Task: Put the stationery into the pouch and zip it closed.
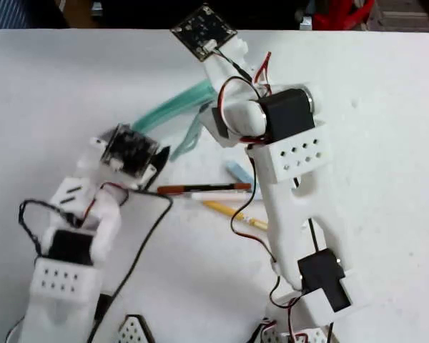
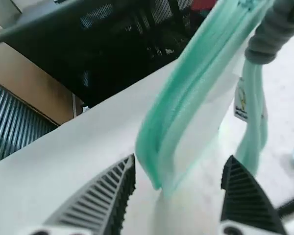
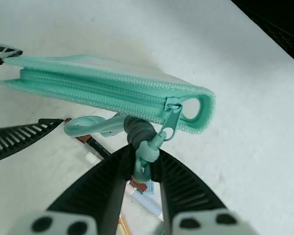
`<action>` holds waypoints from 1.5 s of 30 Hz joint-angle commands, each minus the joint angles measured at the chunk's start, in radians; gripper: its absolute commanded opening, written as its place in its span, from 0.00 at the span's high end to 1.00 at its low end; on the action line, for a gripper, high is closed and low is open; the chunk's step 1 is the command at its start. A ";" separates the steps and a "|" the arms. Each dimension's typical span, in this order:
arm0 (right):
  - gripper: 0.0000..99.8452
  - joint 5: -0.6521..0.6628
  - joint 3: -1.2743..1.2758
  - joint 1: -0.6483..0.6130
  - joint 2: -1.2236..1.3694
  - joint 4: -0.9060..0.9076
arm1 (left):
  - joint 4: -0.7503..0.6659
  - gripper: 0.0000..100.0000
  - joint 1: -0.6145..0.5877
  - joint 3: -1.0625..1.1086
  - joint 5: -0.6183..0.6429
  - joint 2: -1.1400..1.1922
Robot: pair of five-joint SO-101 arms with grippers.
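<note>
One each: pouch (image 1: 169,114), blue piece (image 1: 239,172); three pens or pencils.

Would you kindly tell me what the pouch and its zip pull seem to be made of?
The pouch looks like matte mint woven fabric: fine ribbed texture runs along its zip edge. The zip pull looks smooth and slightly glossy, so moulded plastic or painted metal; I cannot tell which.
</note>
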 commanded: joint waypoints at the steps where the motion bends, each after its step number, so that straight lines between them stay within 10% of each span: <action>1: 0.98 0.006 -0.005 -0.007 -0.005 0.002 | -0.212 0.72 -0.015 -0.061 -0.003 0.177; 12: 0.98 0.012 0.048 0.002 -0.005 -0.001 | -0.525 0.73 0.016 -0.058 0.129 0.487; 20: 0.98 0.014 0.048 0.070 -0.005 -0.033 | -0.526 0.95 0.074 -0.064 0.137 0.483; 33: 0.84 0.006 -0.032 0.124 -0.081 -0.001 | 0.207 0.98 0.223 -0.511 0.384 0.260; 45: 0.79 0.015 0.092 0.237 -0.183 -0.001 | 0.068 0.98 0.142 -0.399 0.508 0.429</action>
